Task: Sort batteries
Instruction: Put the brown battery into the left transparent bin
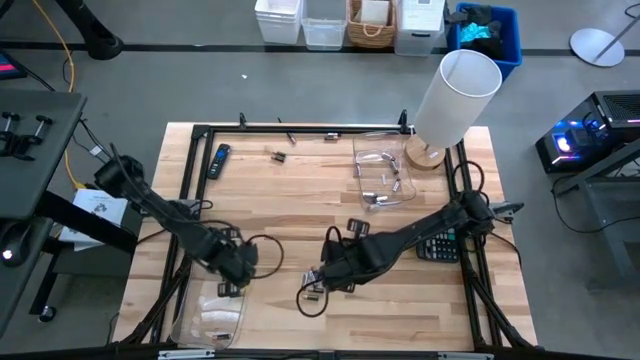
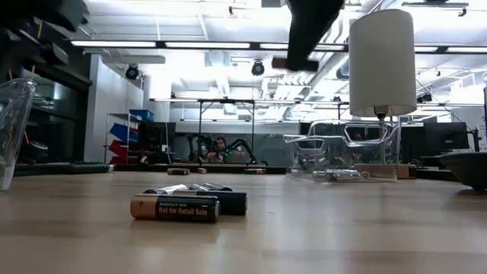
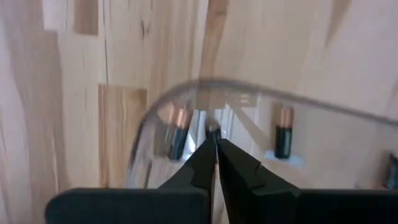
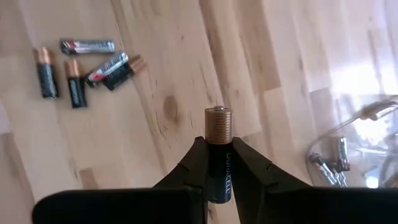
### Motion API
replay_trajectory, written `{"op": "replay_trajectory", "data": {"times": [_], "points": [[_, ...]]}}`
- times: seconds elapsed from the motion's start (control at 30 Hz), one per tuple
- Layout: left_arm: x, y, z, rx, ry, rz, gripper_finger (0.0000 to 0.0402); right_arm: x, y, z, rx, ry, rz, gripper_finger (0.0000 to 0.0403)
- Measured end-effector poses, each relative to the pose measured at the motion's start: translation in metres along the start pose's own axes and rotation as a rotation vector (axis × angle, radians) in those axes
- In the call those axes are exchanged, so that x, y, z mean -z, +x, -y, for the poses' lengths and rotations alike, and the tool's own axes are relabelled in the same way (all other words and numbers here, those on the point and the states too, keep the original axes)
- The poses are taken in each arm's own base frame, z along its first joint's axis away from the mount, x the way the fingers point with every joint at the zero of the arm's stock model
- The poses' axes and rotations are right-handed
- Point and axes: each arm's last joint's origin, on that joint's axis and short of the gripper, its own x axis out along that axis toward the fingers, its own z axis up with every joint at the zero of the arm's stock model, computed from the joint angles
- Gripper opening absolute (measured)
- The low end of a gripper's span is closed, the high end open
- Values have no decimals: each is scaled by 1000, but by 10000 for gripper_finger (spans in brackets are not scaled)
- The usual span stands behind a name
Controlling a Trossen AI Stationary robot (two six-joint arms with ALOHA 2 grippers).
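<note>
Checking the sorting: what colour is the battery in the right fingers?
Black battery, copper end; right wrist view.

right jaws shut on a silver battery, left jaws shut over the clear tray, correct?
Not silver: the right wrist view shows the right gripper clamping a dark battery with a copper end. The left gripper is shut above the clear tray, as you said.

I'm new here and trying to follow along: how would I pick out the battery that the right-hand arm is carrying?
Start at the pale wooden table and follow the dark right arm to its right gripper, near the table's middle. Clamped between its two black fingers is a small dark cylindrical battery with a copper-brown end. Unlike the loose batteries lying flat on the wood, it is held in the gripper.
</note>
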Motion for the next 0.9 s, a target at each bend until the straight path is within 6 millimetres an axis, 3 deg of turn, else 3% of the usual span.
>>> {"op": "replay_trajectory", "data": {"times": [0.3,0.5,0.7,0.9], "points": [[-28,16,-22,-90,56,22,1,-2,-8,5,8,62,41,34],[-51,17,-42,-77,92,111,0,-3,-8,4,3,67,50,34],[-75,14,-55,-13,11,266,0,-4,-8,4,-2,66,57,34],[-79,6,-69,-49,-46,254,0,-7,-8,2,-13,58,102,34]]}}
